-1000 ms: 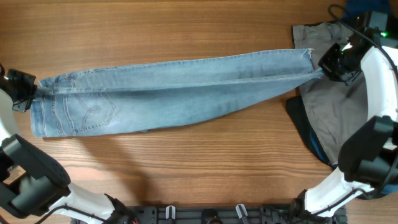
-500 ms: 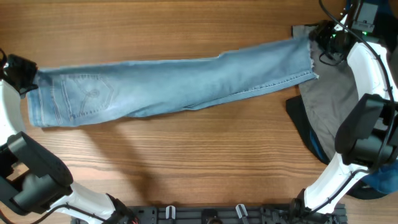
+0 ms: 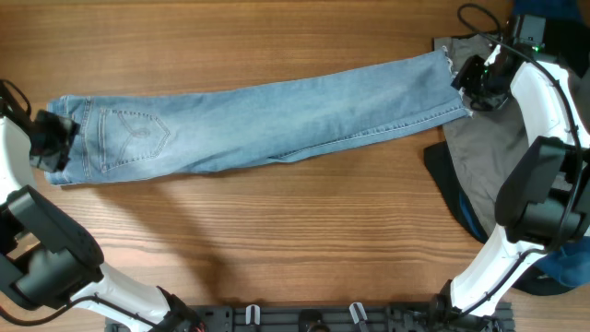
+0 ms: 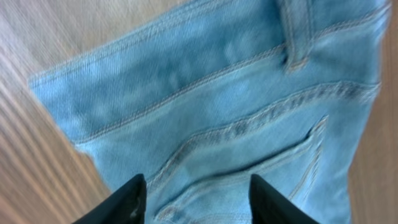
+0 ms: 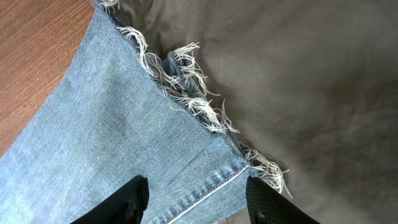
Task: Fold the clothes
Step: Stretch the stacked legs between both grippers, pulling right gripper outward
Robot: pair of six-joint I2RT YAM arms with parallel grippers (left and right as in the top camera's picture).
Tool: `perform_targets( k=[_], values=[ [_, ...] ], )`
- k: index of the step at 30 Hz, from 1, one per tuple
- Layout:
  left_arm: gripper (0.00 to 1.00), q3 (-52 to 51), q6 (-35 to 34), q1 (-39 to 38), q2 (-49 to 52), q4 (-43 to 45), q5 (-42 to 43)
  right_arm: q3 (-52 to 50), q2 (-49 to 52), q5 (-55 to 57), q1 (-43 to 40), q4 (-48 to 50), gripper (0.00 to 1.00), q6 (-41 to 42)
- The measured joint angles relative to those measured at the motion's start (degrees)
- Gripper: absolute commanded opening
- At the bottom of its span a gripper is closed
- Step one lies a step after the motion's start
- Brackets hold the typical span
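Observation:
The light-blue jeans [image 3: 267, 115] lie flat and folded lengthwise, leg on leg, across the wooden table. The waist and a stitched back pocket [image 3: 134, 131] are at the left, the frayed hems [image 3: 449, 72] at the right. My left gripper [image 3: 51, 146] hovers at the waist end. In the left wrist view its jaws [image 4: 198, 202] are open above the denim [image 4: 217, 93]. At the hem end, my right gripper [image 3: 475, 88] has its jaws [image 5: 198, 202] open over the hem's edge [image 5: 143, 143], with the frayed threads [image 5: 199, 106] just beyond.
A grey garment [image 3: 484, 161] lies at the right under the jeans' hem, seen also as grey garment [image 5: 311, 81] in the right wrist view. A dark navy cloth [image 3: 452, 194] pokes out beneath it. Bare wood [image 3: 277, 249] runs along the near side.
Both grippers were shut on the jeans' ends and have opened and let go. The jeans swung toward the far side and settled flat. The left gripper has moved inward over the waist end.

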Motion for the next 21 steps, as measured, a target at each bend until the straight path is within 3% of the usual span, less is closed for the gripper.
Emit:
perform_targets(
  k=[4, 6, 9, 13, 21],
  values=[
    [0.52, 0.0, 1.2, -0.3, 0.0, -3.3, 1.3, 0.0, 0.0, 0.2, 0.0, 0.0, 0.60, -2.7],
    [0.52, 0.0, 1.7, -0.8, 0.0, -3.1, 1.3, 0.0, 0.0, 0.2, 0.0, 0.0, 0.67, -5.7],
    [0.53, -2.9, 2.1, -1.6, 0.2, 1.0, 1.2, 0.0, 0.0, 0.2, 0.0, 0.0, 0.78, -11.3],
    [0.54, -8.2, 2.2, -1.6, 0.5, 6.9, 1.2, 0.0, 0.0, 0.2, 0.0, 1.0, 0.84, -17.0],
    [0.54, -14.9, 2.6, -1.6, 0.5, 14.2, -0.3, -4.6, 0.0, 0.2, 0.0, 11.0, 0.80, -21.5]
  ],
)
